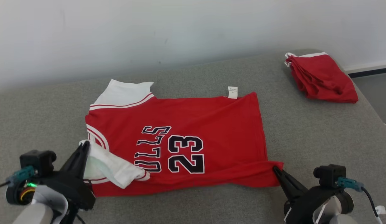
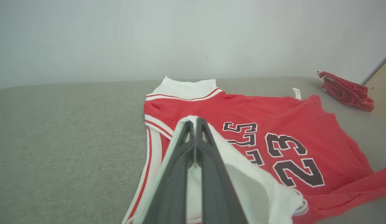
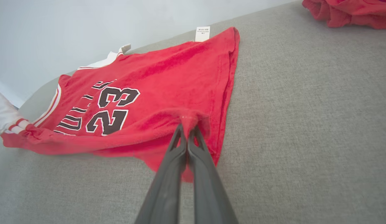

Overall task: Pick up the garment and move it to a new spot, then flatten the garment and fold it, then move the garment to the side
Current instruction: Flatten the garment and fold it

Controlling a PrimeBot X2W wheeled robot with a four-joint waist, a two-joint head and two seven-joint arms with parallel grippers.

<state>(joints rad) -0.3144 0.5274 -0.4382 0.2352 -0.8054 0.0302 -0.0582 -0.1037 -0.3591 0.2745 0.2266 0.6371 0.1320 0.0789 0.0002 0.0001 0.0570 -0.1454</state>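
The garment (image 1: 217,130) is a red jersey with white sleeves and a dark "23", spread across the grey table (image 1: 320,140). My left gripper (image 1: 86,145) is shut on the near white sleeve, which it has lifted and turned over onto the red body; in the left wrist view the white cloth drapes over the left gripper (image 2: 194,122). My right gripper (image 1: 275,169) is shut on the near hem corner of the garment (image 3: 168,71), pinched at the tips of the right gripper (image 3: 187,127) and raised a little off the surface.
A second red garment (image 1: 320,77) lies folded at the far right corner of the table, also the red garment (image 3: 351,12) at the top right of the right wrist view. A pale wall runs behind the table. The table's right edge drops to the floor (image 1: 376,93).
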